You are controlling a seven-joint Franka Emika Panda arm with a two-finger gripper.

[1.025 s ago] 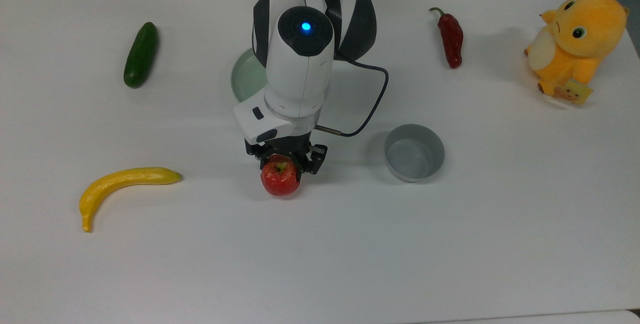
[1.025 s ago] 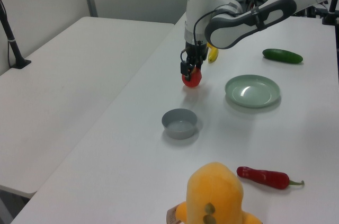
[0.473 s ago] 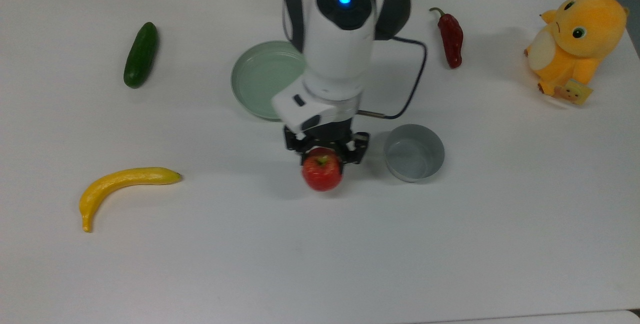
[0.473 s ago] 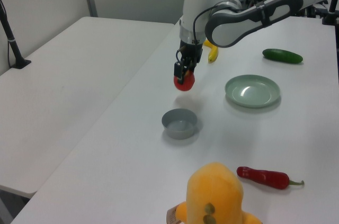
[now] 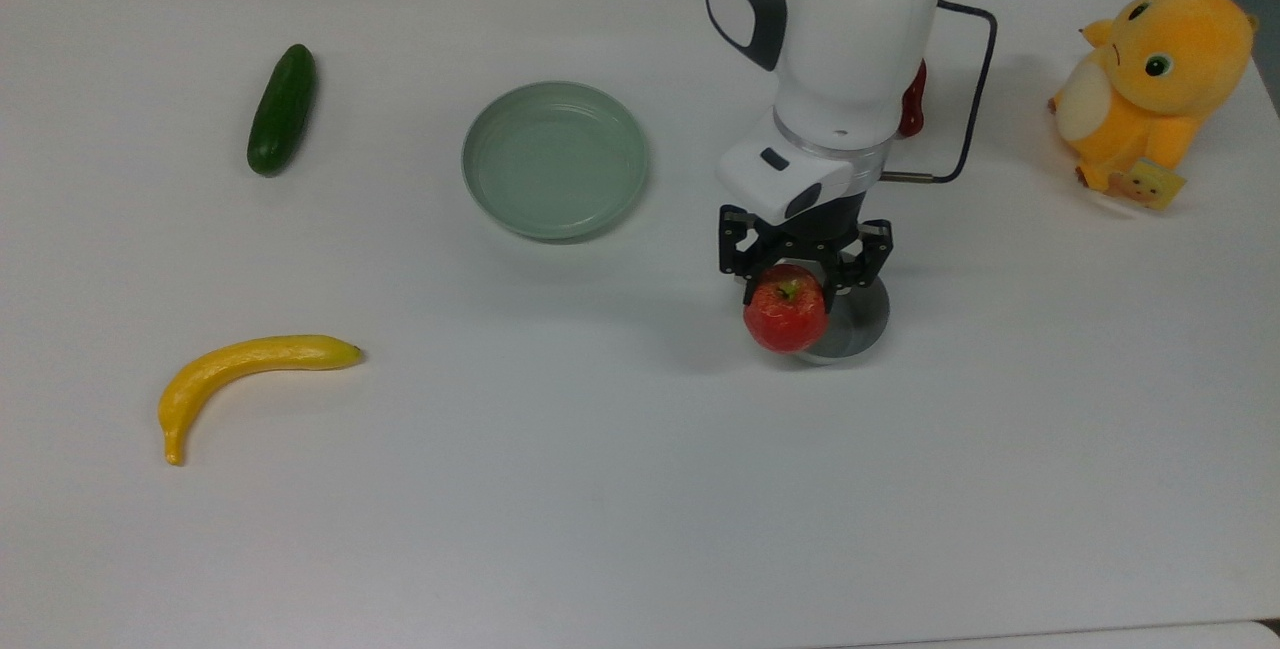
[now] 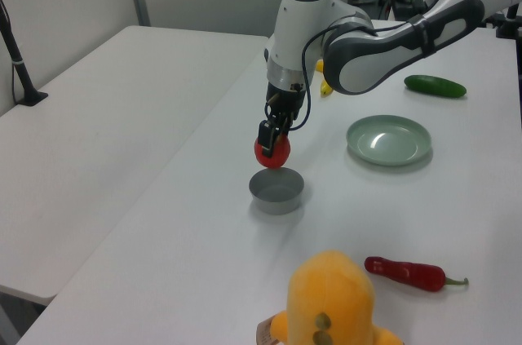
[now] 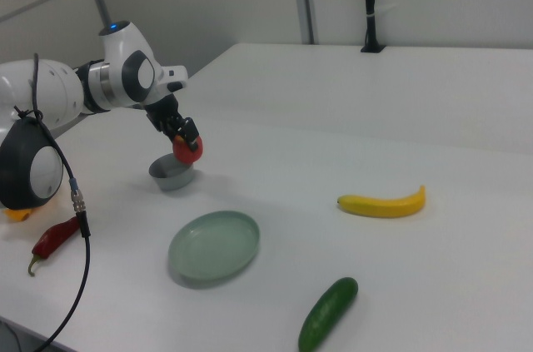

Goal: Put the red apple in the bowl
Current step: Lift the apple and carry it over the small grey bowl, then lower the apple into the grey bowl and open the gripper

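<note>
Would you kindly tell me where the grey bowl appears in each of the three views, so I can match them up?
Top view: the bowl sits right of centre, partly hidden by the held red apple.
Left view: the bowl is at centre, just below the apple.
Right view: the bowl is left of centre, under the apple.
Shared landmark: the pale green dish.

The white table (image 5: pixel 640 489) carries a banana (image 5: pixel 250 369), cucumber (image 5: pixel 282 109), green dish (image 5: pixel 555 159), grey bowl (image 6: pixel 277 191), chili (image 6: pixel 406 272) and plush toy (image 5: pixel 1150 89).
</note>
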